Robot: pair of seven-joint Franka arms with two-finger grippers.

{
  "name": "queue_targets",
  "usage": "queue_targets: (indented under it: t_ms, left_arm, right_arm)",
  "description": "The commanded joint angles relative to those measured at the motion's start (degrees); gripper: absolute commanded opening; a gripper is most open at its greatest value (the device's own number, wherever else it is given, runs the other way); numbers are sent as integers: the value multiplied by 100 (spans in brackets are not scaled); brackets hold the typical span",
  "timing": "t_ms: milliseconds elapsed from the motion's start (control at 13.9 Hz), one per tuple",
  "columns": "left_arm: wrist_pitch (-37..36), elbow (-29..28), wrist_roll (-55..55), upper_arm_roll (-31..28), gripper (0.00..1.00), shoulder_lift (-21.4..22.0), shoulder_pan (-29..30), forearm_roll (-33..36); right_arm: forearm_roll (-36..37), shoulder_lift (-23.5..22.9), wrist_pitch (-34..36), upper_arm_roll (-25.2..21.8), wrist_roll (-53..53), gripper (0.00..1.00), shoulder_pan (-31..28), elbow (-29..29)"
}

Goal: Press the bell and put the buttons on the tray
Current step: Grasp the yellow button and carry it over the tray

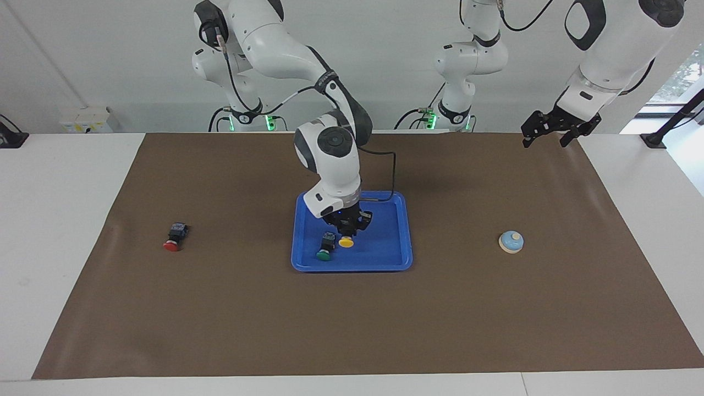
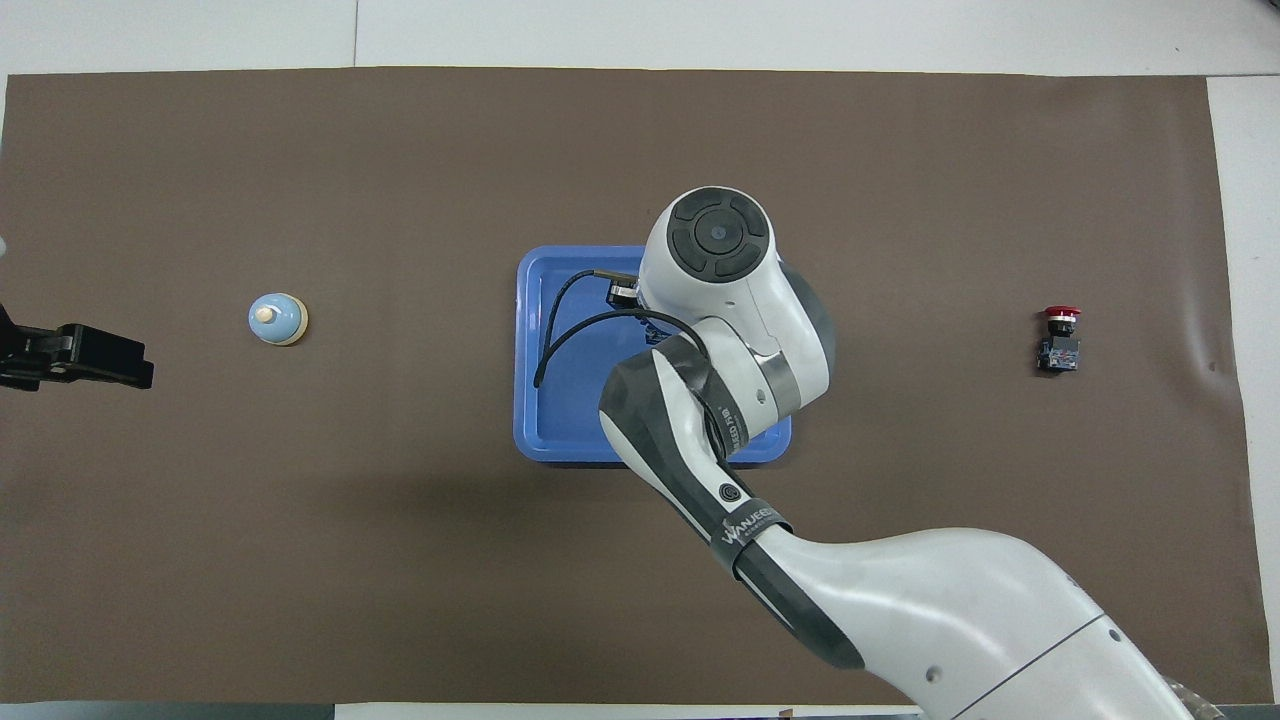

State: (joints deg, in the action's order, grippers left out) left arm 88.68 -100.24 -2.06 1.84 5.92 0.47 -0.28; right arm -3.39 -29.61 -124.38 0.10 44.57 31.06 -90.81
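Note:
The blue tray (image 1: 385, 242) lies mid-table and also shows in the overhead view (image 2: 560, 420). My right gripper (image 1: 347, 230) is above it, holding the yellow button (image 1: 346, 242), whose body it hides. The green button (image 1: 324, 254) lies on its side in the tray. The red button (image 1: 172, 245) lies on the mat toward the right arm's end (image 2: 1060, 316). The light-blue bell (image 1: 511, 241) stands toward the left arm's end (image 2: 277, 318). My left gripper (image 1: 547, 142) waits open, raised over the mat's left end in the overhead view. In the overhead view the right arm hides the yellow and green buttons.
A brown mat (image 1: 352, 330) covers most of the white table. A black cable (image 2: 560, 330) from the right arm's wrist loops over the tray.

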Motion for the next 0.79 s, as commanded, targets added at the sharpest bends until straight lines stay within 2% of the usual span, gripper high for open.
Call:
queue_targets:
  t_ms: [0, 359, 574, 646, 718]
  left_arm:
    - [-53, 48, -31, -17, 100, 15, 6, -7]
    - [-53, 48, -31, -17, 100, 15, 6, -7]
    - [-53, 48, -31, -17, 100, 15, 6, -7]
    - [-53, 48, -31, -17, 100, 23, 6, -7]
    - [-53, 48, -31, -17, 100, 15, 6, -7]
  right_arm:
    - [-74, -10, -297, -18, 43, 0, -3, -164]
    - [-57, -98, -903, -27, 87, 0, 173, -603]
    - [-65, -89, -921, -18, 410, 0, 173, -631]
    - [-65, -89, -948, -18, 517, 45, 173, -622]
    - [-57, -89, -939, -27, 535, 99, 173, -613]
